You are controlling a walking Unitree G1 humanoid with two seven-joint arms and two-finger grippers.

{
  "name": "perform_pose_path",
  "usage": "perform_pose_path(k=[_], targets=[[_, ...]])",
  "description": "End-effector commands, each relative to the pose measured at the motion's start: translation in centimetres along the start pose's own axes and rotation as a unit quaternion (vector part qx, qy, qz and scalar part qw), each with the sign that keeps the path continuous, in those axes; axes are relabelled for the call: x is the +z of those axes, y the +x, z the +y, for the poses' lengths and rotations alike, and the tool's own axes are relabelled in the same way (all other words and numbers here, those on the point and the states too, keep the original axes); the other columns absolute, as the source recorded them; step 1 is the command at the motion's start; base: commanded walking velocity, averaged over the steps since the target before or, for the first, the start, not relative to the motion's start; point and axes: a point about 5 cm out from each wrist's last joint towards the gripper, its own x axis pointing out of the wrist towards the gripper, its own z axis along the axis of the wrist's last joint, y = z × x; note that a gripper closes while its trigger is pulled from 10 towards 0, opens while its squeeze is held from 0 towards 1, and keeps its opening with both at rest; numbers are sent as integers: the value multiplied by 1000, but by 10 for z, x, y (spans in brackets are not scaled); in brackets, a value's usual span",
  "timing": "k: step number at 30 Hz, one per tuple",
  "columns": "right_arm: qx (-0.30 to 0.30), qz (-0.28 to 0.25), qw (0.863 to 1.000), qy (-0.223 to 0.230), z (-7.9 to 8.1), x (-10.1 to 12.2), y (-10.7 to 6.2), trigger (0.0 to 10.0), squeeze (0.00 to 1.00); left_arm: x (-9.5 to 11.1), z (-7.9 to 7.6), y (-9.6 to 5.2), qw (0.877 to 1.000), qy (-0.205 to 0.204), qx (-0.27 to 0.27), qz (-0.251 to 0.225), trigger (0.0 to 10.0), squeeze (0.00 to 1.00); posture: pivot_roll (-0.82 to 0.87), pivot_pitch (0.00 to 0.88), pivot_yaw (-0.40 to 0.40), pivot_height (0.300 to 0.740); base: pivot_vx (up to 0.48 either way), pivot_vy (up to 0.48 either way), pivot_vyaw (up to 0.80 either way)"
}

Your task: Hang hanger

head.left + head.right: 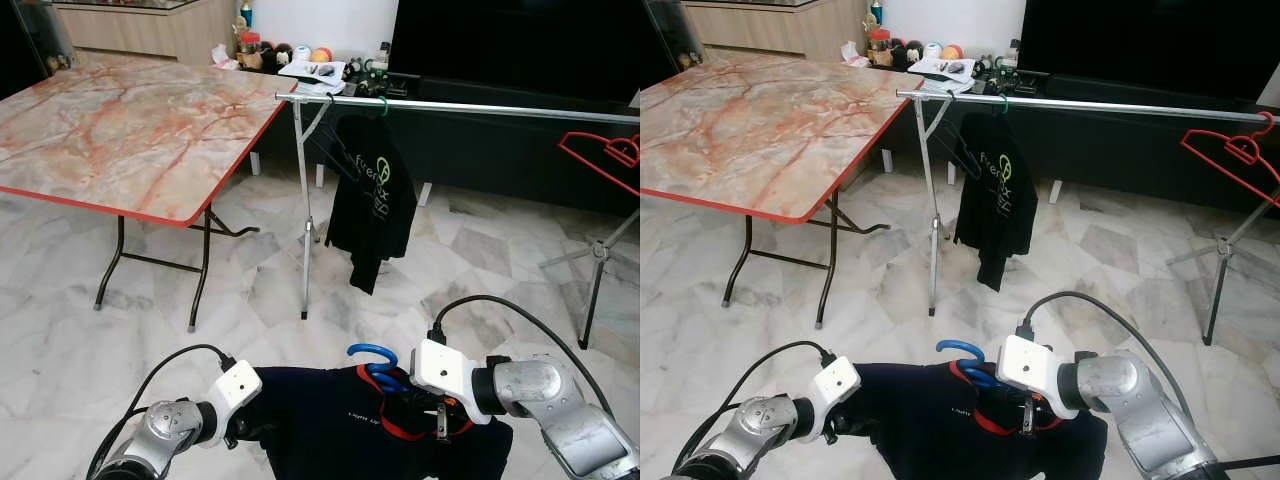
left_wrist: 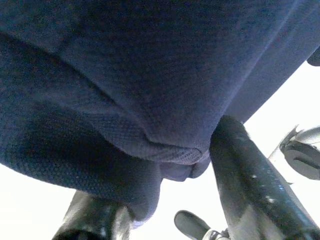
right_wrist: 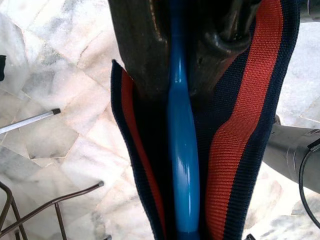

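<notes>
A home living room is indicated: marble floor tiles, a folding table, a clothes rail with a hung garment, and a cluttered low cabinet.

Both silver arms reach inward low in front of the body. The left gripper, at seven o'clock, has its black fingers pinching dark cloth. The right gripper, at five o'clock, has its fingers clamped around the hanger neck.

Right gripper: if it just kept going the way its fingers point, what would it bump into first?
Probably the marble floor. The right gripper, shut on the blue hanger inside the shirt collar, points downward; depth is unclear.
</notes>
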Motion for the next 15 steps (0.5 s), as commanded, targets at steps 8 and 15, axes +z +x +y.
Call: perform_pose_path(k=[8,15], targets=[[-10,-24,1000,-8,-3,10,-2,10000,0,-2,2,0,1000,-5,23,1,0,0,-36,81,-40,740,0,0,0],[-8,-23,1000,-7,-3,9,-2,10000,0,-1,3,0,1000,-1,29,5,0,0,-36,81,-42,740,0,0,0]])
